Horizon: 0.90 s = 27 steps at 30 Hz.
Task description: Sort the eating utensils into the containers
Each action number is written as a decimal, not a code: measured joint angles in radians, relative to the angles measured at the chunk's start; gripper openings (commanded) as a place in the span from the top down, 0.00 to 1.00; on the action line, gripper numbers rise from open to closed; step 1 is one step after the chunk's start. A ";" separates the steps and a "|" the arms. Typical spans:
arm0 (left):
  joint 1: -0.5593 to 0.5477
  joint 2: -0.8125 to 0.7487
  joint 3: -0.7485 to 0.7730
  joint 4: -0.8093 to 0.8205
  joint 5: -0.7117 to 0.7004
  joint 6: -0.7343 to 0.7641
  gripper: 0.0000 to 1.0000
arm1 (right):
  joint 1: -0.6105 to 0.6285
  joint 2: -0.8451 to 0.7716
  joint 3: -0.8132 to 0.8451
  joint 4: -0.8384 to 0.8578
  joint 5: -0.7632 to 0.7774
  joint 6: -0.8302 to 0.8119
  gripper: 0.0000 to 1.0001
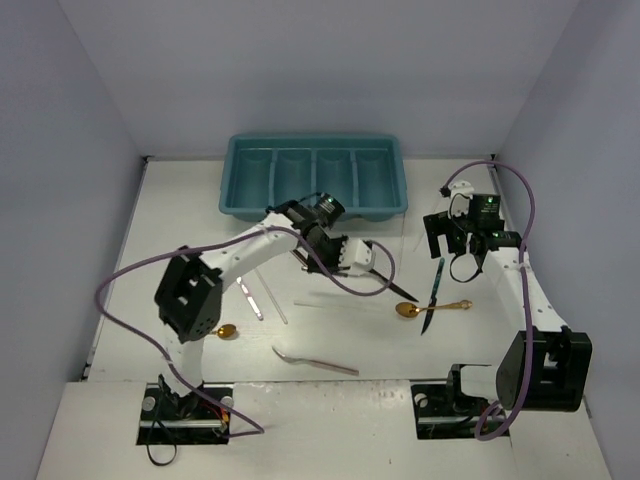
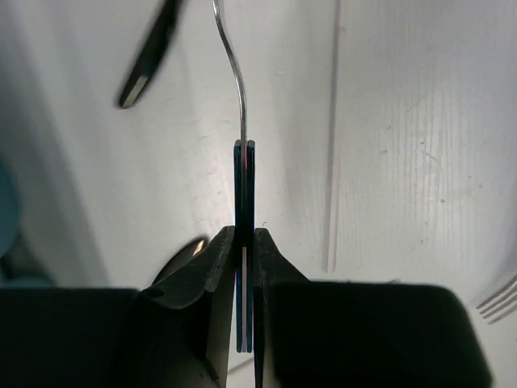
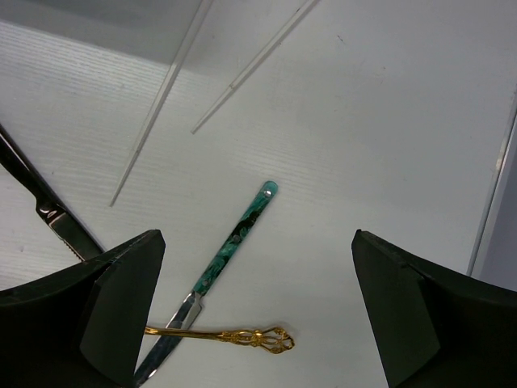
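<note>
The teal tray with four long compartments stands at the back. My left gripper hovers in front of it, shut on the teal handle of a utensil seen edge-on, whose silver stem curves away. A black knife lies just beyond it and shows in the right wrist view. My right gripper is open and empty above a teal-handled knife crossed by a gold spoon. Pale chopsticks lie further out.
A second gold spoon lies near the left arm and a silver utensil near the front. Thin sticks and a pale piece lie mid-table. Fork tines show at the left wrist view's edge. Walls enclose the table.
</note>
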 measured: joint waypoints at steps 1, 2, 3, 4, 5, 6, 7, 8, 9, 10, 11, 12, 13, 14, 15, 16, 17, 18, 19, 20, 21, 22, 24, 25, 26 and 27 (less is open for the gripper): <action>0.008 -0.050 0.002 0.006 0.000 -0.032 1.00 | 0.000 0.006 0.005 -0.002 -0.004 0.002 0.00; 0.027 -0.097 0.008 0.015 0.000 -0.076 1.00 | 0.000 0.014 0.012 -0.003 -0.008 0.004 0.00; 0.050 -0.142 0.015 0.026 0.001 -0.125 1.00 | 0.000 0.022 0.019 -0.003 -0.012 0.007 0.00; 0.082 -0.183 0.023 0.044 -0.001 -0.187 1.00 | 0.000 0.031 0.027 -0.003 -0.017 0.011 0.00; 0.121 -0.218 0.033 0.067 -0.013 -0.245 1.00 | 0.000 0.040 0.034 -0.003 -0.022 0.015 0.00; 0.164 -0.244 0.045 0.092 -0.030 -0.309 1.00 | 0.000 0.047 0.039 -0.003 -0.027 0.018 0.00; 0.211 -0.264 0.058 0.119 -0.050 -0.378 1.00 | 0.000 0.054 0.043 -0.003 -0.032 0.021 0.00; 0.267 -0.278 0.070 0.144 -0.070 -0.441 1.00 | 0.000 0.060 0.045 -0.003 -0.035 0.024 0.00; 0.331 -0.288 0.080 0.169 -0.092 -0.499 1.00 | 0.000 0.065 0.048 -0.003 -0.039 0.028 0.00; 0.385 -0.289 0.086 0.193 -0.132 -0.562 1.00 | -0.001 0.071 0.051 -0.003 -0.041 0.033 0.00; 0.433 -0.286 0.091 0.215 -0.182 -0.627 1.00 | -0.001 0.077 0.055 -0.002 -0.044 0.040 0.00; 0.480 -0.279 0.097 0.232 -0.233 -0.690 1.00 | -0.001 0.082 0.058 -0.002 -0.046 0.045 0.00; 0.523 -0.262 0.108 0.236 -0.290 -0.746 1.00 | -0.002 0.086 0.061 -0.002 -0.048 0.049 0.00; 0.557 -0.239 0.122 0.244 -0.344 -0.792 1.00 | -0.002 0.091 0.062 0.000 -0.049 0.053 0.00; 0.588 -0.215 0.138 0.252 -0.397 -0.834 1.00 | -0.002 0.096 0.062 0.002 -0.050 0.056 0.00; 0.610 -0.183 0.155 0.258 -0.441 -0.873 1.00 | -0.003 0.100 0.062 0.002 -0.052 0.058 0.00; 0.624 -0.154 0.170 0.262 -0.474 -0.903 1.00 | -0.004 0.103 0.062 0.002 -0.054 0.060 0.00; 0.631 -0.122 0.188 0.263 -0.502 -0.932 1.00 | -0.005 0.106 0.062 0.002 -0.055 0.063 0.00; 0.634 -0.093 0.205 0.268 -0.522 -0.957 1.00 | -0.007 0.107 0.062 0.003 -0.056 0.064 0.00; 0.635 -0.064 0.220 0.275 -0.537 -0.982 1.00 | -0.007 0.107 0.062 0.003 -0.056 0.065 0.00; 0.635 -0.036 0.232 0.284 -0.545 -1.006 1.00 | -0.008 0.107 0.062 0.004 -0.056 0.065 0.00; 0.635 -0.012 0.238 0.293 -0.549 -1.027 1.00 | -0.008 0.107 0.062 0.004 -0.056 0.065 0.00; 0.634 0.025 0.244 0.310 -0.549 -1.063 1.00 | -0.009 0.107 0.062 0.004 -0.056 0.065 0.00; 0.633 0.044 0.247 0.317 -0.547 -1.083 1.00 | -0.009 0.107 0.062 0.005 -0.056 0.064 0.00; 0.632 0.062 0.254 0.325 -0.544 -1.101 1.00 | -0.011 0.106 0.062 0.005 -0.056 0.064 0.00; 0.630 0.081 0.262 0.334 -0.540 -1.116 1.00 | -0.012 0.106 0.062 0.005 -0.055 0.064 0.00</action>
